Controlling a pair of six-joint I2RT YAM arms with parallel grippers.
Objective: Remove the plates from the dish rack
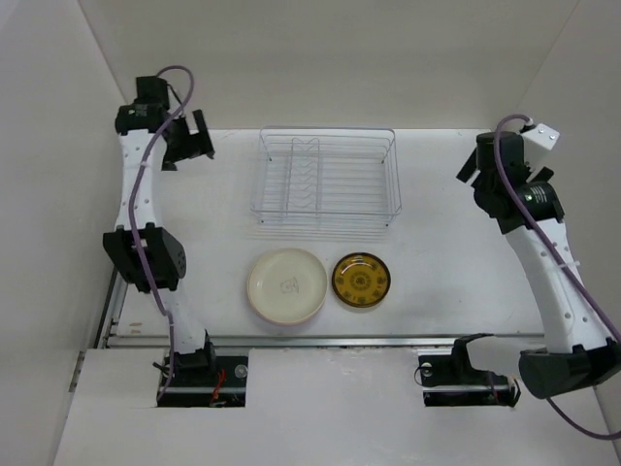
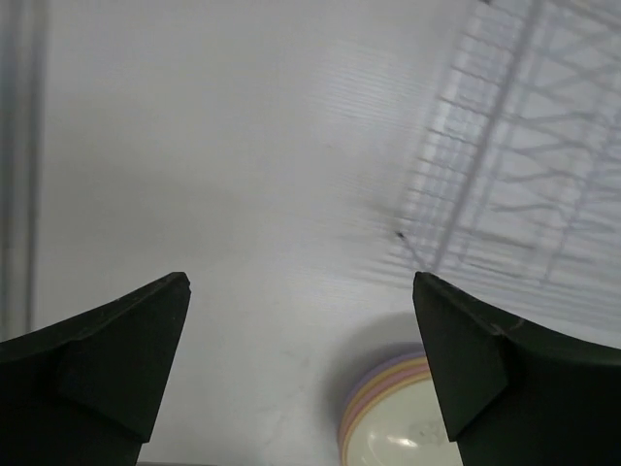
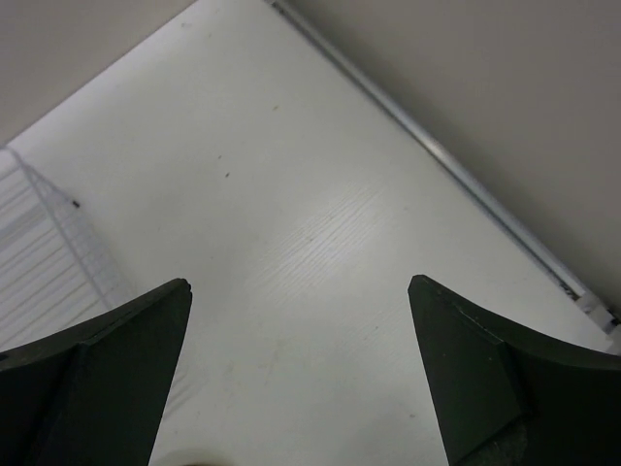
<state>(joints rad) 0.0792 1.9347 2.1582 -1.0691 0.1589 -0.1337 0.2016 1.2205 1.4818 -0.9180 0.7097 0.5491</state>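
The wire dish rack [image 1: 326, 180] stands at the back middle of the table with no plates showing in it. In front of it lies a stack of large plates [image 1: 287, 284] with the cream one on top. The left wrist view shows the stack's lavender, yellow-tan and pink rims [image 2: 388, 413] and part of the rack [image 2: 543, 165]. An amber-brown patterned plate [image 1: 361, 280] lies to the right of the stack. No dark teal plate is in view. My left gripper [image 1: 201, 138] [image 2: 301, 291] is open and empty, left of the rack. My right gripper [image 1: 469, 172] [image 3: 299, 286] is open and empty, right of the rack.
White walls close in the table on the left, back and right. The rack's corner shows at the left of the right wrist view [image 3: 44, 252], and the table's edge against the wall [image 3: 466, 175] runs along the upper right there.
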